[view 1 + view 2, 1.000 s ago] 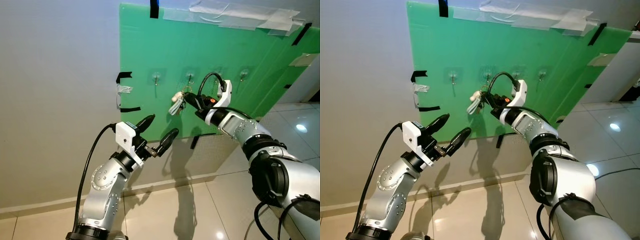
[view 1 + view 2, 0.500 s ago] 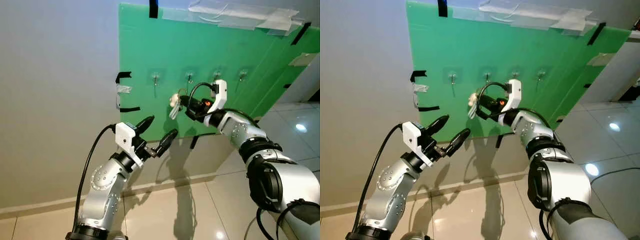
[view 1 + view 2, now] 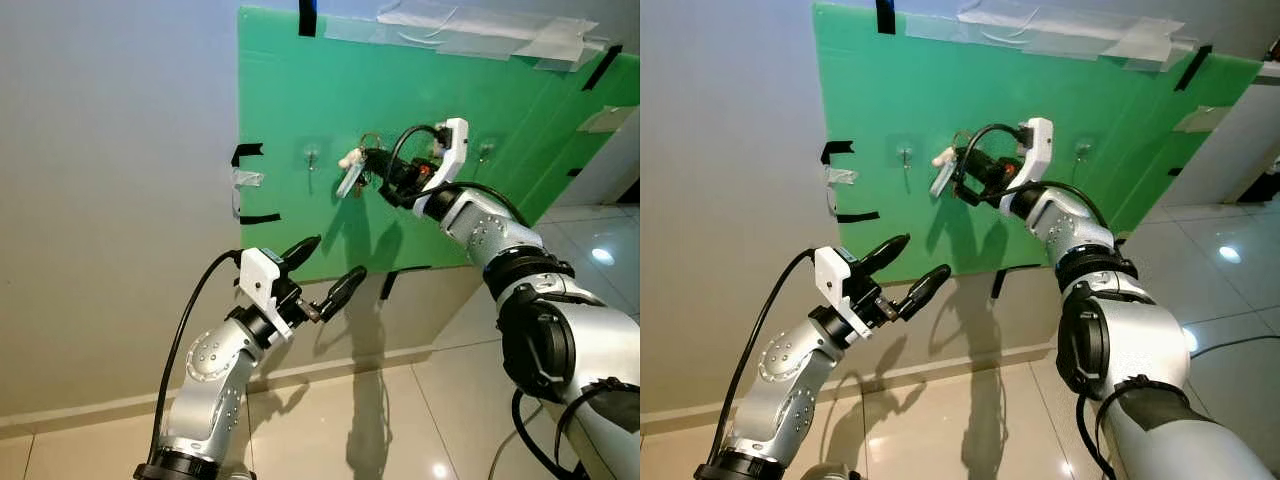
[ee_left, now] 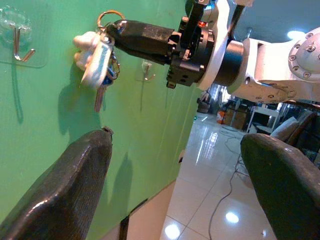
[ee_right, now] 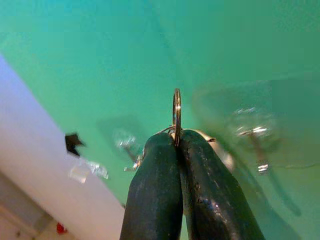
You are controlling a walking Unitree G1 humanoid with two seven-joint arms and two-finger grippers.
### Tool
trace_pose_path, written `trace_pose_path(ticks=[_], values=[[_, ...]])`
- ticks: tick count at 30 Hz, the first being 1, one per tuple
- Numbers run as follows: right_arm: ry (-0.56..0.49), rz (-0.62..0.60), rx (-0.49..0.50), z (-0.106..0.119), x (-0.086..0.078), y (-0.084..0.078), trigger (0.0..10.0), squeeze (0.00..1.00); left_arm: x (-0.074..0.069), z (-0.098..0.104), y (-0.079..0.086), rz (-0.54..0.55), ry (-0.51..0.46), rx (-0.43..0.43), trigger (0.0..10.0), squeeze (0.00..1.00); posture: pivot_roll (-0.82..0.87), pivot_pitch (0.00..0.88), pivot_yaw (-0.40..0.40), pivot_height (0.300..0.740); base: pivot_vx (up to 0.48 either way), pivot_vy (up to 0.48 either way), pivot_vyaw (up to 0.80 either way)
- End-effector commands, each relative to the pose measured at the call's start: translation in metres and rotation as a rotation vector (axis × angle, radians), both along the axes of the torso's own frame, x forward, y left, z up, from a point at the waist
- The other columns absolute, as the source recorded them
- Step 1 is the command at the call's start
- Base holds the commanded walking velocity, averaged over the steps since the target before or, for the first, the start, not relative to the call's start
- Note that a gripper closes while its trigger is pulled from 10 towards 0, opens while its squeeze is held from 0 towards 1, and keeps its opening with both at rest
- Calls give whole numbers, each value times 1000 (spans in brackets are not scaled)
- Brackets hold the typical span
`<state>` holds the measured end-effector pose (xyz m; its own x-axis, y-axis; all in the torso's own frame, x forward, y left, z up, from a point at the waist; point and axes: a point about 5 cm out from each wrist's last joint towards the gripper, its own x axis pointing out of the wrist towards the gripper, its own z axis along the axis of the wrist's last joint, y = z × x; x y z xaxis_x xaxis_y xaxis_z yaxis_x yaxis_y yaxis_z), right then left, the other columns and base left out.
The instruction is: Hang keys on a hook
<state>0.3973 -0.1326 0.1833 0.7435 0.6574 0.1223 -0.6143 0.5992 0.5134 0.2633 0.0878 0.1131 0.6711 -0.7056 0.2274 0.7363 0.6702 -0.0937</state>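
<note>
Eye views: my right fingers are clamped on the keys, held up against the green board just beside a hook; left gripper sits low, fingers apart, holding nothing. Left wrist: keys dangle from the right fingers, apart from the hook. Right wrist: fingers pinched together on the key ring.
</note>
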Motion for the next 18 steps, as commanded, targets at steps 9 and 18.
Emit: trace_pose_path(ticks=[9, 18], values=[[135, -207, 151, -8, 3, -26, 0, 0, -6, 4, 3, -17, -9, 21, 10000, 0, 236, 0, -129, 740, 0, 0, 0], [169, -137, -18, -34, -6, -15, 0, 0, -9, 3, 3, -10, 5, 25, 10000, 0, 230, 0, -128, 740, 0, 0, 0]])
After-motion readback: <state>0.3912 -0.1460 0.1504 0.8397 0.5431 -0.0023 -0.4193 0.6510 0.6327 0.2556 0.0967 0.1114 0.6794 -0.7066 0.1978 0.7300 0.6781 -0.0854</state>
